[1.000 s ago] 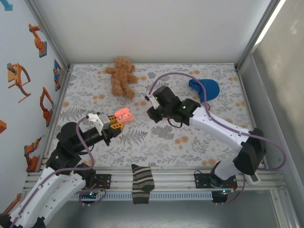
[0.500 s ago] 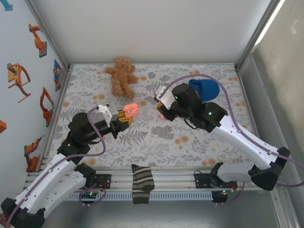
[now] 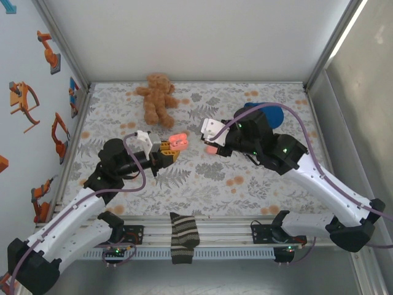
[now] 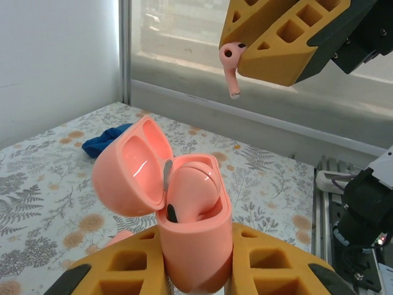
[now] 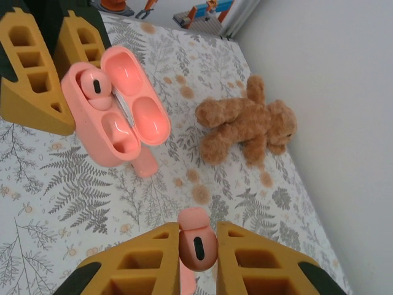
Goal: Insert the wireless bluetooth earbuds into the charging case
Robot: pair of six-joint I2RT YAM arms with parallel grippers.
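The salmon-pink charging case (image 4: 195, 243) stands upright with its lid (image 4: 130, 165) swung open, my left gripper (image 4: 193, 261) shut on its body. One earbud (image 4: 195, 187) sits in a slot; the slot beside it (image 5: 120, 138) is hollow. My right gripper (image 5: 196, 243) is shut on a second earbud (image 5: 197, 247), stem hanging down. In the left wrist view that earbud (image 4: 231, 66) hangs from the right gripper (image 4: 261, 43), above and beyond the case. From above, the case (image 3: 179, 140) and the right gripper (image 3: 212, 145) are a short gap apart over the mat.
A brown teddy bear (image 3: 157, 98) lies at the back of the floral mat (image 3: 202, 178). A blue cloth (image 3: 270, 114) sits behind the right arm. A striped sock (image 3: 183, 236) hangs over the front rail. A small pink piece (image 5: 145, 163) lies on the mat under the case.
My left arm has carried the open case rightward and farther, closing the gap to the right gripper. The right arm's wrist has swung to the right, the earbud still held.
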